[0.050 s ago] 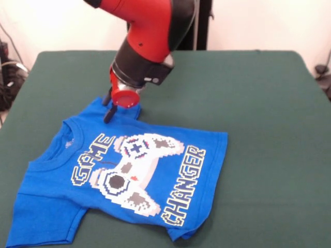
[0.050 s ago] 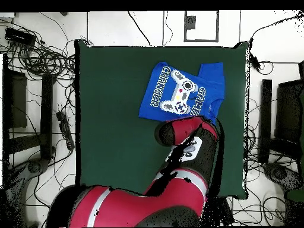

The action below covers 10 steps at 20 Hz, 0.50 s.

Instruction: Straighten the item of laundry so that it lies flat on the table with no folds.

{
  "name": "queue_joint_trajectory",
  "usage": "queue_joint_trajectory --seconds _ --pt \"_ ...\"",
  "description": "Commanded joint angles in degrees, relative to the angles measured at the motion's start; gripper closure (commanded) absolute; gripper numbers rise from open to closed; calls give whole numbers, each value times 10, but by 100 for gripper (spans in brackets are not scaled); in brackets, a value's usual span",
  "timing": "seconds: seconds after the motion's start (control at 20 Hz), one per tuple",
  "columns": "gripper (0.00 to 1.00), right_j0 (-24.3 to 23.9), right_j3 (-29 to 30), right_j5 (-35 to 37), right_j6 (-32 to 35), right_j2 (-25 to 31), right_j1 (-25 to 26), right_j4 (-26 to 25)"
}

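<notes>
Overhead, cables crowd the floor around the dark green desk. Blue "GAME CHANGER" T-shirt: spread print-up near one desk corner, lower sleeve cut off by the frame in the front view. Gripper: touching the far sleeve; released, not clenched. Arm hides it overhead.

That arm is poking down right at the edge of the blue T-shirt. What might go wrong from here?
1. The hand meets the T-shirt only at one sleeve, so a drag may bunch that corner instead of flattening it.
2. In the front view the lower hem looks curled under and the near sleeve creased; a pull from the far side may leave those folds.
3. The shirt lies close to the table edge in both views, so a push could slide it partly off.
</notes>
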Motion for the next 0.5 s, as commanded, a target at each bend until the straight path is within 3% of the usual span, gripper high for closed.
queue_joint_trajectory --seconds 0.05,0.5 --pt "0 -5 47 -72 3 102 57 24" --pt "0 -5 72 -90 7 104 56 29"
